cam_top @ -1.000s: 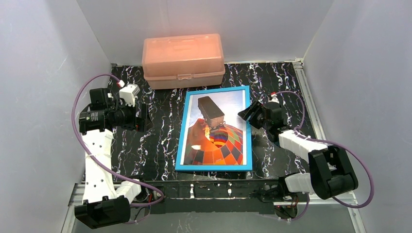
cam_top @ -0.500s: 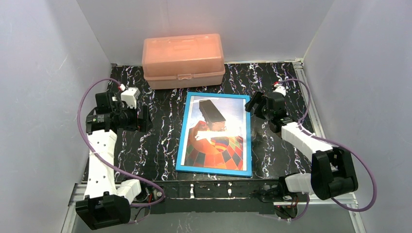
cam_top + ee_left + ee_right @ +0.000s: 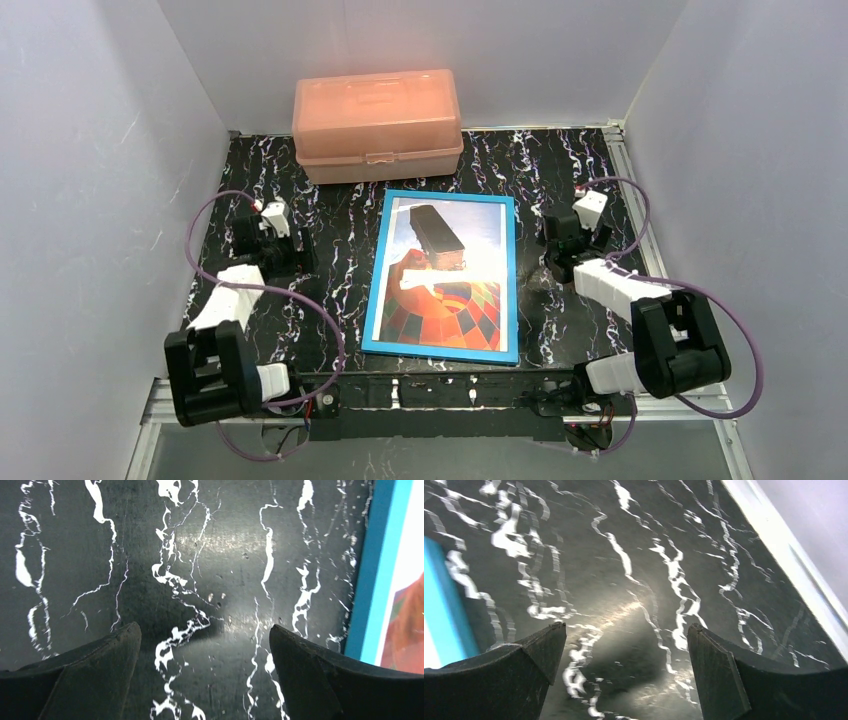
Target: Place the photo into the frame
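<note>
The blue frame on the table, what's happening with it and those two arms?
Nothing is being handled right now. The photo of a balloon shows inside the frame, which lies flat on the table. The left pincer and the right pincer are both open and empty, over the table on either side of the frame.

The 2 arms have folded down low over the bench (image 3: 335, 215). The right gripper (image 3: 556, 262) has pulled away from the frame (image 3: 450, 195), opened wide, and the frame has settled flat.

The right gripper (image 3: 625, 626) hangs wide open above the black marbled table (image 3: 634, 545), blue frame (image 3: 446, 610) at left
</note>
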Controlling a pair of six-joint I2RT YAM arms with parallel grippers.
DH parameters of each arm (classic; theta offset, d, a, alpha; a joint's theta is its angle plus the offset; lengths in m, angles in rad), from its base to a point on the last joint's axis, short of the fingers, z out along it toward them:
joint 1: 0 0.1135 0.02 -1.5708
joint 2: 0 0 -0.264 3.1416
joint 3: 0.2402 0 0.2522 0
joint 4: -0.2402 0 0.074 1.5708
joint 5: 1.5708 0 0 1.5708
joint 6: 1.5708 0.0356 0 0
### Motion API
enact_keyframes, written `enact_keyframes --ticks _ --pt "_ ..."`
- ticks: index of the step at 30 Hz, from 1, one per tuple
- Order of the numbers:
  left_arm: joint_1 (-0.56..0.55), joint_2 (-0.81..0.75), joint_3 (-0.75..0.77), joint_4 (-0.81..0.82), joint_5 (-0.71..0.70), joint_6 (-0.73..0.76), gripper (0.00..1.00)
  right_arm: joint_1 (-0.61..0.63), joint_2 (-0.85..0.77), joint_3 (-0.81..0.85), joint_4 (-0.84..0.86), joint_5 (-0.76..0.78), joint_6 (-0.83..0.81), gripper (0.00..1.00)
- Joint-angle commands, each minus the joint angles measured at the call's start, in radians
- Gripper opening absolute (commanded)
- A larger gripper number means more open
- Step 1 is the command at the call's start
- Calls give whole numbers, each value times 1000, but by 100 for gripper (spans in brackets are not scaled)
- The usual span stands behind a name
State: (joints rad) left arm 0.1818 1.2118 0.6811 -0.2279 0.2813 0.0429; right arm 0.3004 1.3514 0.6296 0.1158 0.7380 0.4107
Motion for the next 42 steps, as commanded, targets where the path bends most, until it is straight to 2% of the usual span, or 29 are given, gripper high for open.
enact_keyframes --ticks 1,3,8,11,16,18,19,22,26,28,30,35,42 --pt "3 56 -86 320 8 -36 98 -27 -20 -111 235 164 -88 99" --pt "2 79 -122 407 5 -37 98 -35 -32 -160 383 128 -190 99" --pt "3 85 -253 689 -4 -104 99 -44 44 -191 524 139 -335 99" --pt "2 65 -293 767 -27 -130 99 -76 94 -195 618 58 -355 99" --pt "-2 34 -358 906 -25 -183 98 -84 193 -197 725 31 -373 99" --pt "-18 19 -435 1090 -59 -145 99 -91 210 -202 748 8 -375 99" --pt "-22 37 -462 1173 -81 -137 98 -95 218 -205 760 -7 -376 99" --pt "-21 102 -433 1186 -56 -142 99 -103 242 -229 816 -34 -380 99" --pt "-40 246 -437 1331 -56 -131 99 -104 229 -286 915 -113 -409 99" --pt "-94 288 -425 1354 -62 -78 98 -109 221 -332 984 -175 -439 99" --pt "-108 272 -374 1216 -92 -68 98 -126 253 -356 1057 -239 -451 99" --pt "-125 272 -381 1237 -129 -63 98 -170 255 -341 1024 -325 -434 99" --pt "-125 272 -381 1237 -131 -63 98 -174 261 -362 1080 -327 -439 99"
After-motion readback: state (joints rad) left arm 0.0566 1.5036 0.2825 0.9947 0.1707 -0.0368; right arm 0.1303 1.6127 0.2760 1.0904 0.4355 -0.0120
